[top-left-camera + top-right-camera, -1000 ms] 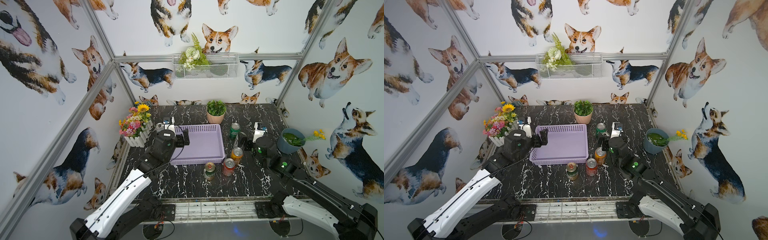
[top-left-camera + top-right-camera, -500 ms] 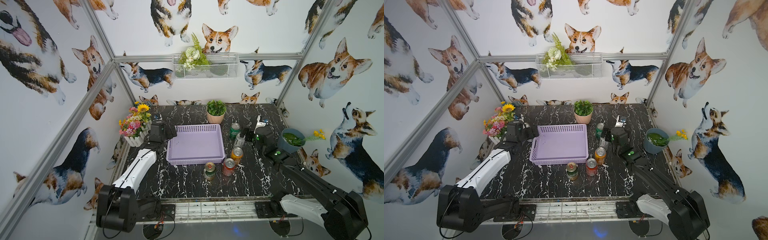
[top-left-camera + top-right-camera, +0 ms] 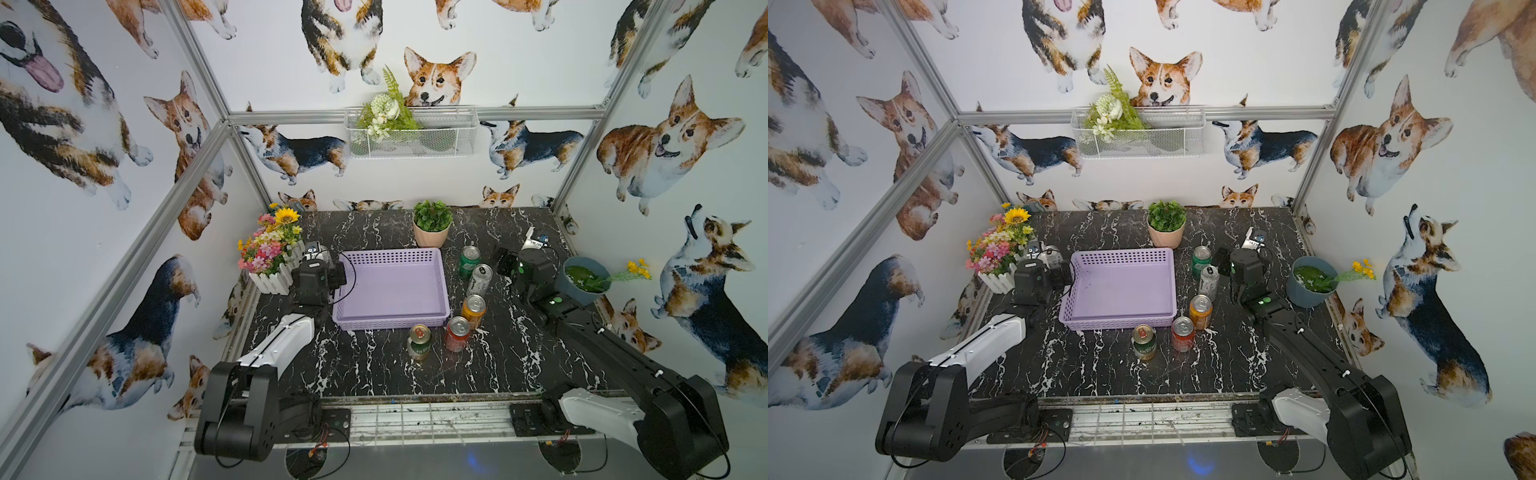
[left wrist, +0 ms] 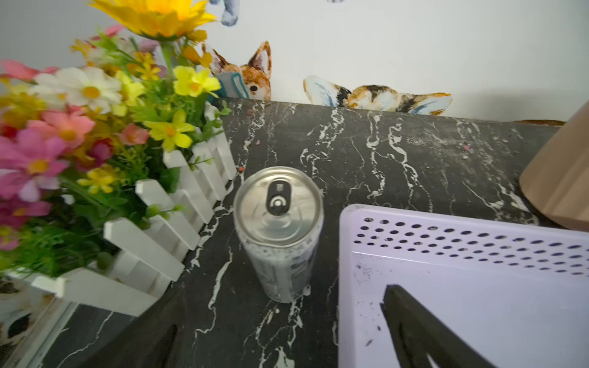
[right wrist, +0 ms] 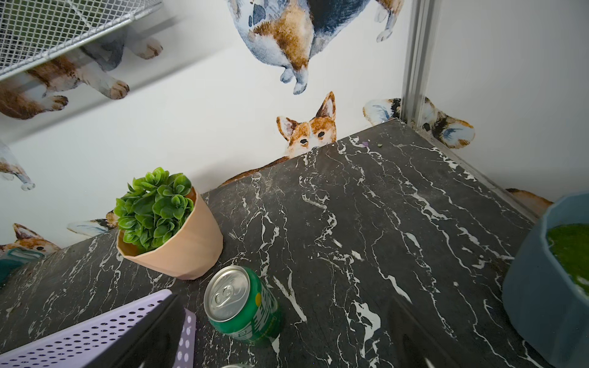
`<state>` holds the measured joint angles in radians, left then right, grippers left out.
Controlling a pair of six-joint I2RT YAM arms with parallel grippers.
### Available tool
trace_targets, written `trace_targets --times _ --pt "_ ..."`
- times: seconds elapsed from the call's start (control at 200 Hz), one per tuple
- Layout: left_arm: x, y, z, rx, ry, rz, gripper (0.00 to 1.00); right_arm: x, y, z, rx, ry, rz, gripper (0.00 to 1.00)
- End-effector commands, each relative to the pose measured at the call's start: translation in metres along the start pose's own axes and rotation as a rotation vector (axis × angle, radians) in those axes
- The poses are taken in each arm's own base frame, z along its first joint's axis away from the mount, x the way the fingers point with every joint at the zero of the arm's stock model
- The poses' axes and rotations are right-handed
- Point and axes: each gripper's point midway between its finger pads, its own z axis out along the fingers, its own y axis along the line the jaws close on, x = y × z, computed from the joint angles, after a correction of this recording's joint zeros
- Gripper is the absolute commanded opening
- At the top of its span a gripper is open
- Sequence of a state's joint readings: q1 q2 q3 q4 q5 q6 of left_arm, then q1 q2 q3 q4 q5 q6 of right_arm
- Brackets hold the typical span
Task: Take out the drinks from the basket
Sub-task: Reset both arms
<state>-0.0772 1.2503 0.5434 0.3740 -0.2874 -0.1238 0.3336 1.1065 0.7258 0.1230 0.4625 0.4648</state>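
Basket: a shallow, rectangular lavender plastic tray (image 3: 392, 286) (image 3: 1119, 286) with rows of small holes in its walls; it sat mid-table with nothing in it but a few dark specks on the floor
Table: black marble-look top with white veins (image 3: 374, 374)
Cans to the right of the basket: four stood upright in a loose line just off that wall, all on the table: a green can (image 3: 470, 261) farthest back, then a slim silver can (image 3: 479, 279), an orange can (image 3: 473, 311) and a red can (image 3: 457, 333)
Can in front: a green-and-gold can (image 3: 419, 341) stood just off the basket's front right corner, beside the red one
Can to the left: a second slim silver can (image 4: 280, 232) with a plain silver top and a pale printed body stood upright between the flower box (image 4: 143, 223) and the basket's back left corner
Left gripper (image 4: 280, 308): released, jaws spread wide and holding nothing; one finger hung over the basket's corner, the other over the table, and the silver can stood just ahead of the gap, untouched
Right gripper (image 5: 287, 306): released as well, jaws wide and holding nothing; the green can stood just ahead of it, with both fingers above the table
Other things: a leafy plant in a peach pot (image 3: 432, 226) behind the basket, and a blue pot (image 3: 579, 284) at the right edge
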Motion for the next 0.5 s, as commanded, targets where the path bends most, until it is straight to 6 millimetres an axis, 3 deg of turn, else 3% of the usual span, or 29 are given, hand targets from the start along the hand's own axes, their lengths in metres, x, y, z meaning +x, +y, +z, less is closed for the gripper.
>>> trace_targets --times 0.0,0.36,0.495 --pt "-0.015 0.012 -0.006 -0.039 -0.147 0.035 1.00 -0.014 0.003 -0.003 -0.014 -0.062 0.011 1.00" --pt "0.002 0.023 0.012 -0.023 -0.176 -0.053 1.00 -0.012 -0.002 -0.008 -0.015 -0.082 0.011 1.00" --pt "0.019 0.021 0.016 0.017 -0.153 -0.053 1.00 -0.009 -0.004 -0.008 -0.013 -0.086 0.007 1.00"
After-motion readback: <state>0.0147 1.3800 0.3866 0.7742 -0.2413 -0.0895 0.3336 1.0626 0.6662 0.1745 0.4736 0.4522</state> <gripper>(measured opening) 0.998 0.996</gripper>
